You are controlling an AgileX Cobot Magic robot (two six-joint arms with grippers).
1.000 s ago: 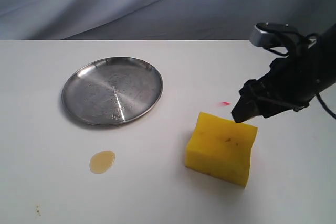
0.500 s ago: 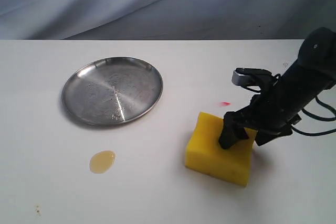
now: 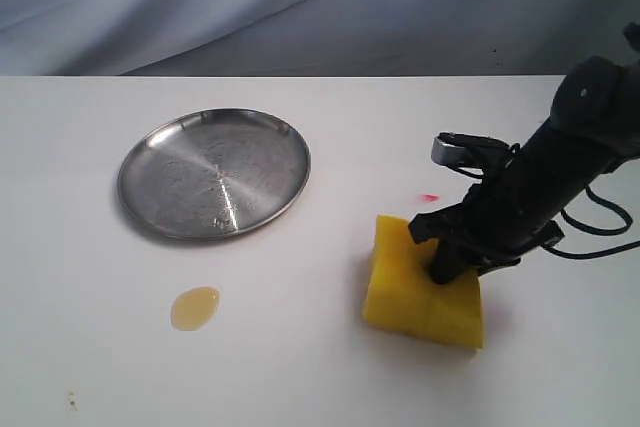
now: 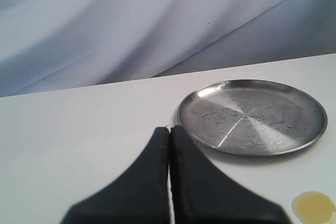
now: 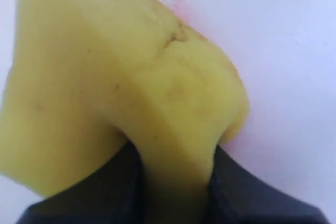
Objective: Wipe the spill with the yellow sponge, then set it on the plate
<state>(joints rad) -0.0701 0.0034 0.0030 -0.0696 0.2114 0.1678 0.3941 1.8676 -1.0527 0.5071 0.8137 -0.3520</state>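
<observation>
As right tool (image 3: 449, 269) pinches, yellow sponge (image 3: 398, 290) — dented

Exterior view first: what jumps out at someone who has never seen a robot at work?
The bright yellow sponge stands out most, squeezed between the fingers of the black right gripper on the right of the white table. To the left lies a shiny silver plate with nothing on it. In front of the plate sits a small amber spill, not yet wiped.
</observation>
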